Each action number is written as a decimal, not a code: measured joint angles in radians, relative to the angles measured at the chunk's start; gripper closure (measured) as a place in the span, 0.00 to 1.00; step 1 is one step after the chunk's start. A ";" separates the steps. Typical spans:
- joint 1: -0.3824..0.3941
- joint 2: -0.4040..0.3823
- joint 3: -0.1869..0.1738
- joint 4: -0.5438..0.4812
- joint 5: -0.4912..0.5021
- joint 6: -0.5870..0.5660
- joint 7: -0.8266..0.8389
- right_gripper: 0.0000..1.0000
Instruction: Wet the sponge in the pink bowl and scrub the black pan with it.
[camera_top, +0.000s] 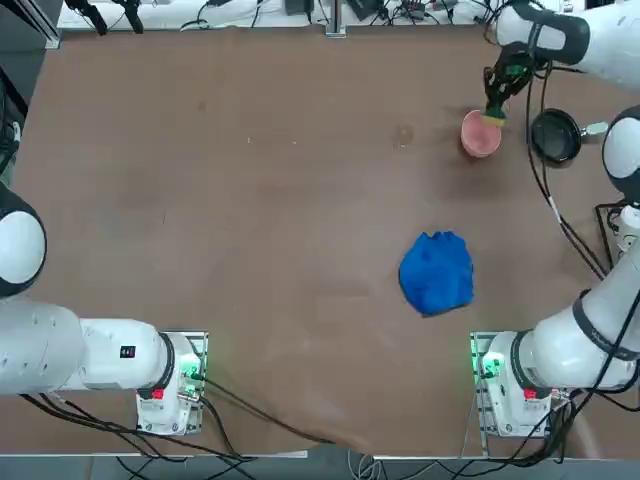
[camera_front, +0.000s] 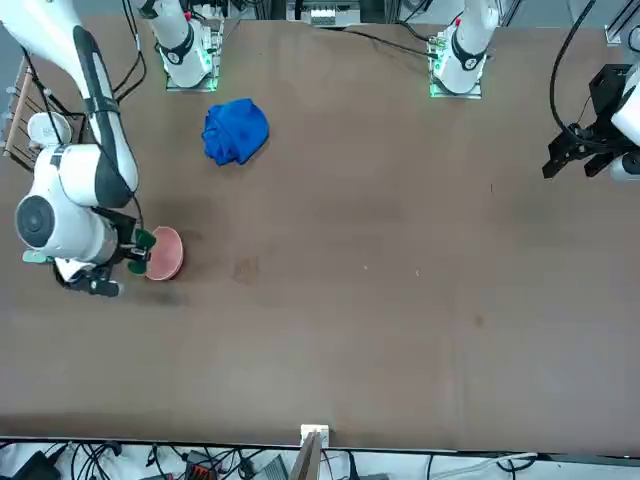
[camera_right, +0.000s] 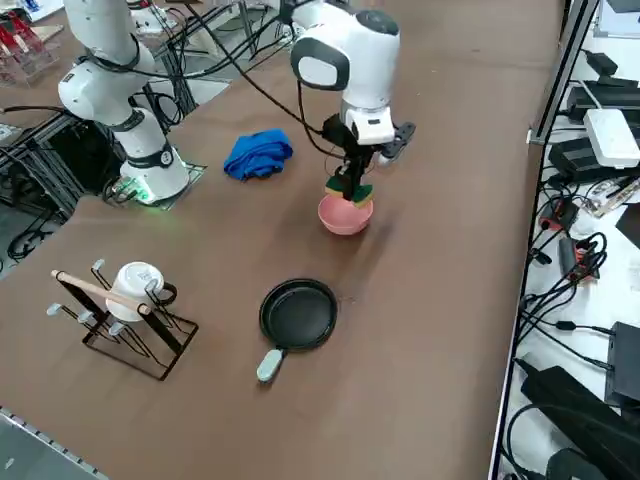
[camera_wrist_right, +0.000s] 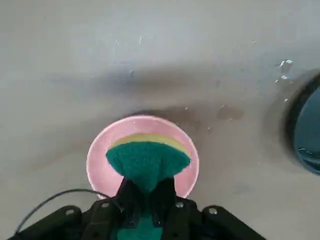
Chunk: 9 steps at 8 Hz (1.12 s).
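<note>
From overhead, the right gripper (camera_top: 495, 108) hangs above the pink bowl (camera_top: 479, 135) at the table's (camera_top: 250, 220) two o'clock, fingers clamped on the sponge (camera_top: 493, 112); the black pan (camera_top: 556, 136) sits at the bowl's three o'clock. Across the table, a blue cloth (camera_front: 235, 131) lies well apart from the bowl. From the side, the sponge hovers just over the bowl. At the wrist, its green face covers the bowl's centre.

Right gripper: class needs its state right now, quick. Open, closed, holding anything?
Right gripper: closed on the sponge, holding it just above the pink bowl.
</note>
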 joint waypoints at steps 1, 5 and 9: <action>0.000 0.015 0.003 -0.002 0.000 0.001 0.000 0.86; 0.011 0.085 0.007 -0.003 0.000 0.025 0.000 0.86; 0.010 0.155 0.007 -0.003 0.000 0.087 -0.027 0.87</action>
